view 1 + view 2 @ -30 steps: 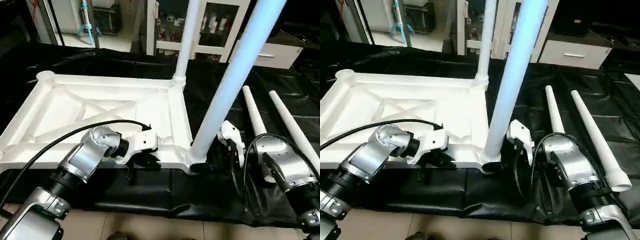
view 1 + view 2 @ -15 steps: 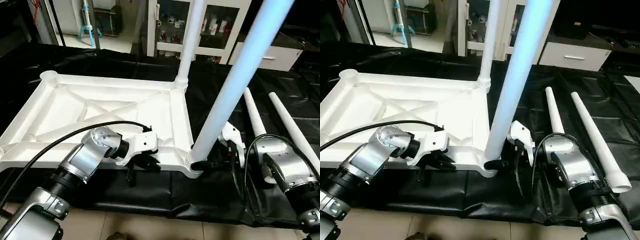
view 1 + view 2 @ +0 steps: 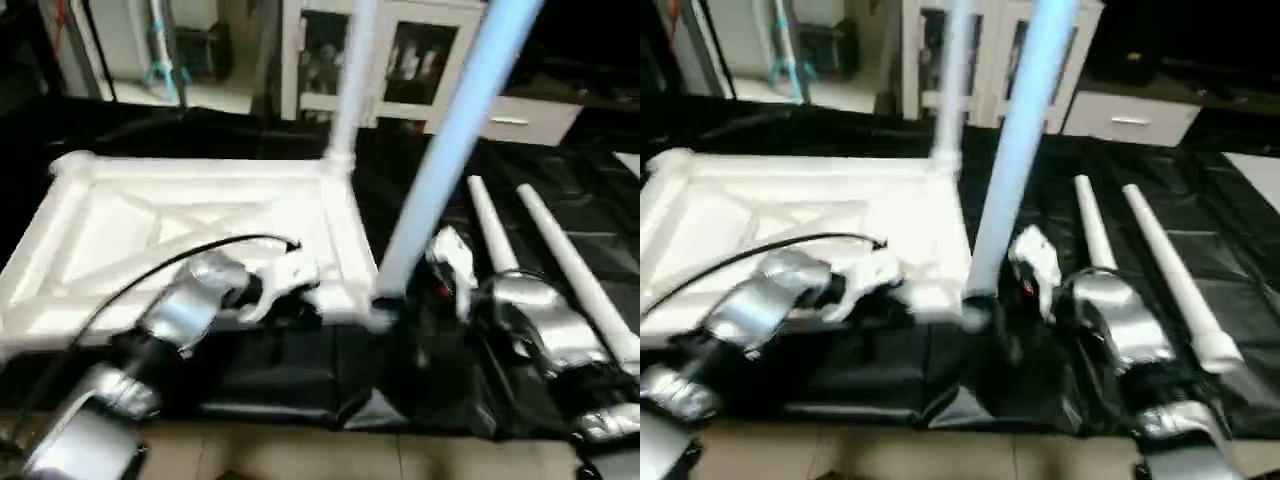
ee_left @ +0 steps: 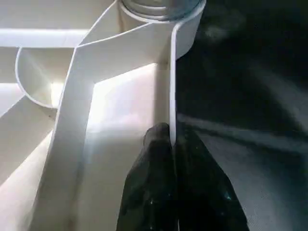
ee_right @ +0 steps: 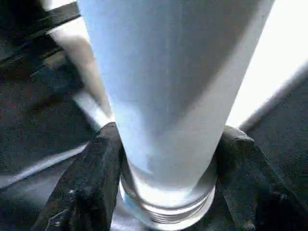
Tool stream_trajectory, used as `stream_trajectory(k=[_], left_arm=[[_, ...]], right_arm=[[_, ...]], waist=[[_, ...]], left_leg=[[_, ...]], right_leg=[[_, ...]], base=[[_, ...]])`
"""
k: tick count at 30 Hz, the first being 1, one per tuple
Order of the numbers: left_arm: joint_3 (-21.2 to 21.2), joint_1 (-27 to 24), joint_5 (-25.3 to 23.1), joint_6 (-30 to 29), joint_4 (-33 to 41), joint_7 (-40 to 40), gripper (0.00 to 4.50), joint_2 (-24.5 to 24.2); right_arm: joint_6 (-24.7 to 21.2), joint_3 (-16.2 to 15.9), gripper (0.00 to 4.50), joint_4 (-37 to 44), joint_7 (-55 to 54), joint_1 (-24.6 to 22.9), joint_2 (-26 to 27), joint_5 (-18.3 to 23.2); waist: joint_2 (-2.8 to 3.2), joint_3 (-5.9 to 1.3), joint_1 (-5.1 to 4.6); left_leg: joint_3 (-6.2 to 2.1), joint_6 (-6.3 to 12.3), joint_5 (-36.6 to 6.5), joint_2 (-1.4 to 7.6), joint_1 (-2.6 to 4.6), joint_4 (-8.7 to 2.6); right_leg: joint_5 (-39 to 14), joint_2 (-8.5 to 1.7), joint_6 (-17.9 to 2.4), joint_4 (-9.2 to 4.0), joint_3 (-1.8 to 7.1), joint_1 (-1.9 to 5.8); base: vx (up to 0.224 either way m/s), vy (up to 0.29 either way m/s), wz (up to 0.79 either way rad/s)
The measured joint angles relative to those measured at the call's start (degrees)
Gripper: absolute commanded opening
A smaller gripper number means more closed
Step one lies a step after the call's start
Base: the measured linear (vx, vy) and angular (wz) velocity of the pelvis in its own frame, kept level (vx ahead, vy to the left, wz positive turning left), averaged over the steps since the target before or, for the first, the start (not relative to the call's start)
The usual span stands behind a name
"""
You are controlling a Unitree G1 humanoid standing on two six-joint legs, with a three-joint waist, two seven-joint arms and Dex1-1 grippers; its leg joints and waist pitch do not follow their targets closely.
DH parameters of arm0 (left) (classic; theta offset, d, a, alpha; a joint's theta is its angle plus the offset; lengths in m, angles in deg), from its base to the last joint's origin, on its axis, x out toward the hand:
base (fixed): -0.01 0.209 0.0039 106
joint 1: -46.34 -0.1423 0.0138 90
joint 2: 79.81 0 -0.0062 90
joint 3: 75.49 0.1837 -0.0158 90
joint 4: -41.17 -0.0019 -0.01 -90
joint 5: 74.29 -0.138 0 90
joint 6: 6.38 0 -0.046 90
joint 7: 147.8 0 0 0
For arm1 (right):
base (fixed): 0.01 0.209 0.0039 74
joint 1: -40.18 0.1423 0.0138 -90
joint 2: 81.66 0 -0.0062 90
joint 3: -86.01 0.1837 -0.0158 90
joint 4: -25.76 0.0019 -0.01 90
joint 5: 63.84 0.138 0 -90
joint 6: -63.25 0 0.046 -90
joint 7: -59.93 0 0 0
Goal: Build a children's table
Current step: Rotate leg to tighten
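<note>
1. Black cloth over the table (image 3: 300, 370); white cabinets and a drawer unit stand behind it.
2. Tabletop (image 3: 120, 230), white plastic, lies ribbed side up on the cloth, to my left.
3. Far leg (image 3: 345, 90) stands upright in the back corner socket.
4. Near leg (image 3: 450, 150) stands in the front corner socket (image 3: 380, 318), leaning away to the right.
5. Two spare legs (image 3: 560, 260) lie side by side on the cloth, to the right.
6. My left fingers (image 4: 159, 159) are pinched shut on the tabletop's front rim, beside that socket.
7. My right fingers (image 5: 101, 159) have narrowed over the last second and now sit one on each side of the near leg's base.
8. Judgement: that closing suggests I am taking a fresh grip to seat this second leg; two remain.
</note>
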Motion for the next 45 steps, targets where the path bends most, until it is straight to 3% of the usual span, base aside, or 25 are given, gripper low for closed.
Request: stream_trajectory(k=[3,5,6,7,8,9,10,11,12,13,16,21,24,26,29,33,39,45], left_arm=[[-2.13,2.20,-0.19,-4.83,-3.72,7.06,0.00,4.33],[-3.29,3.62,-0.32,-6.19,-6.41,11.59,0.00,6.76],[-4.01,4.68,-0.40,-6.43,-8.26,14.62,0.00,8.27],[-4.02,5.25,-0.56,-6.46,-9.13,16.29,0.00,9.21],[-4.02,5.78,-0.83,-6.01,-10.39,17.97,0.00,10.29],[-4.30,6.23,-1.33,-5.28,-11.19,19.85,0.00,10.97],[-4.37,6.84,-1.39,-4.92,-12.18,20.64,0.00,11.41],[-4.41,7.27,-1.47,-4.53,-12.83,21.16,0.00,11.61],[-4.44,8.05,-1.58,-4.15,-13.59,21.48,0.00,11.87],[-4.43,8.22,-1.82,-4.06,-13.64,21.77,0.00,12.05],[-4.45,8.36,-2.07,-3.82,-13.75,21.81,0.00,11.86],[-4.35,8.42,-2.40,-1.90,-14.71,21.36,0.00,11.56],[-4.00,8.42,-2.54,-0.77,-14.79,20.52,0.00,11.04],[-3.83,8.42,-2.63,0.00,-14.78,19.69,0.00,10.55],[-3.34,8.34,-2.63,1.70,-14.38,17.31,0.00,9.30],[-1.62,6.65,-2.75,3.53,-10.40,12.82,0.00,7.00],[-0.07,3.89,-2.26,9.55,-6.12,3.25,0.00,1.28],[1.36,-0.14,0.61,13.04,0.05,-9.11,0.00,-5.89]], right_arm=[[-0.40,1.83,2.47,-3.87,-12.06,2.62,4.67,-1.19],[0.25,2.55,2.47,-6.80,-20.38,4.56,7.88,-2.40],[1.11,2.86,2.47,-8.66,-26.16,6.19,9.89,-3.55],[1.84,2.86,2.47,-9.22,-29.22,6.62,10.72,-4.66],[2.91,3.09,2.44,-10.42,-31.69,6.93,11.78,-4.88],[3.60,3.43,2.40,-12.42,-34.92,8.46,13.17,-5.28],[4.30,3.62,2.37,-13.67,-36.74,9.13,13.79,-5.40],[5.02,3.90,2.35,-14.96,-38.72,10.04,14.77,-5.96],[6.17,4.30,2.35,-16.09,-40.43,10.86,15.41,-6.53],[6.77,4.44,2.34,-16.55,-40.94,10.98,15.52,-6.54],[8.46,5.00,2.32,-17.91,-40.95,11.37,16.00,-6.51],[10.47,6.14,2.32,-18.85,-39.80,11.44,16.20,-6.33],[11.07,7.88,3.00,-18.36,-37.43,10.85,16.07,-4.43],[11.02,8.37,2.97,-16.53,-35.25,9.60,15.94,-3.48],[10.09,8.66,3.29,-11.56,-32.16,6.58,14.46,-1.94],[5.47,7.57,3.65,-0.77,-26.34,0.50,10.08,-0.32],[0.15,4.80,4.26,15.58,-8.61,-7.26,-4.94,2.06],[-3.26,2.47,4.26,23.70,6.51,-12.88,-14.39,4.80]], waist=[[0.36,0.16,-1.06],[1.00,0.39,-1.73],[1.31,0.63,-1.95],[1.32,0.75,-1.69],[0.75,0.73,-0.87],[-1.14,0.43,-0.55],[-1.36,0.44,0.00],[-1.05,0.20,0.88],[-0.32,-0.13,1.66],[-0.44,-0.25,1.66],[-0.63,-0.40,1.35],[-0.58,-0.37,1.29],[-0.52,-0.33,1.33],[-0.44,-0.27,1.32],[-0.24,-0.15,1.50],[-0.02,-0.06,1.99],[0.03,-0.04,2.06],[0.11,-0.02,1.88]], left_leg=[[-1.04,0.00,0.00,0.05,-0.05,0.01],[-1.44,0.00,-0.02,0.25,-0.03,-0.07],[-1.40,0.00,-0.02,0.32,-0.42,-0.11],[-1.12,-0.01,-0.01,0.29,-0.55,-0.15],[0.43,-0.01,-0.01,0.27,-0.35,-0.42],[1.48,-0.08,-0.04,0.00,0.19,-0.41],[1.26,-0.40,-1.25,0.00,0.12,1.16],[-0.20,-0.15,-2.51,0.06,0.11,2.05],[-1.97,-1.58,-1.53,-0.02,-0.31,1.68],[-2.03,-1.61,-1.15,0.01,-0.56,1.29],[-1.86,-1.63,-0.97,0.08,-0.43,0.95],[-1.58,-1.65,-0.96,0.15,-0.18,0.15],[-1.41,-1.67,-0.94,0.20,-0.15,-0.04],[-1.37,-1.68,-0.93,0.22,-0.16,-0.05],[-1.31,-1.67,-0.93,0.24,-0.24,-0.08],[-1.16,-1.54,-0.88,0.30,-0.47,-0.18],[-1.06,-0.90,-0.92,0.30,-0.72,-0.20],[-0.99,-1.20,-1.12,0.34,-0.55,-0.21]], right_leg=[[0.00,-0.11,0.00,-1.39,-1.50,0.74],[-0.07,-0.19,-0.01,-2.35,-2.59,1.40],[-0.57,-0.18,-0.17,-1.50,-2.57,1.41],[-2.43,-0.22,-1.52,0.97,-2.09,1.21],[-3.62,-0.20,-2.14,3.76,-0.69,1.15],[-3.99,-0.27,0.20,4.81,1.46,0.13],[-4.00,-0.29,0.39,4.81,1.43,-0.30],[-4.00,-0.26,0.39,4.84,1.08,-0.35],[-3.96,-0.12,0.34,4.48,-0.02,-0.72],[-3.62,0.09,0.06,4.05,-0.08,-0.89],[-1.52,0.83,-0.87,3.25,0.71,-0.98],[-1.58,0.90,-0.60,2.63,0.71,-0.94],[-1.48,0.90,-0.61,2.48,0.75,-0.93],[-1.45,0.90,-0.64,2.46,0.75,-0.94],[-1.36,0.90,-0.80,2.39,0.77,-0.98],[-1.37,0.92,-0.78,1.97,0.77,-1.01],[-1.40,0.90,-0.75,1.62,0.78,-1.06],[-1.44,0.91,-0.67,1.65,0.82,-1.01]], base=[[-0.019,0.008,-0.01],[0.000,0.000,0.00],[-0.102,0.028,-0.03],[-0.102,0.028,-0.03],[-0.075,-0.034,0.16],[0.074,-0.115,0.21],[0.074,-0.115,0.21],[0.139,-0.089,-0.21],[0.083,-0.019,-0.26],[0.083,-0.019,-0.26],[0.000,0.000,0.00],[0.000,0.000,0.00],[0.000,0.000,0.00],[0.000,0.000,0.00],[0.000,0.000,0.00],[0.000,0.000,0.00],[0.000,0.000,0.00],[0.000,0.000,0.00]])
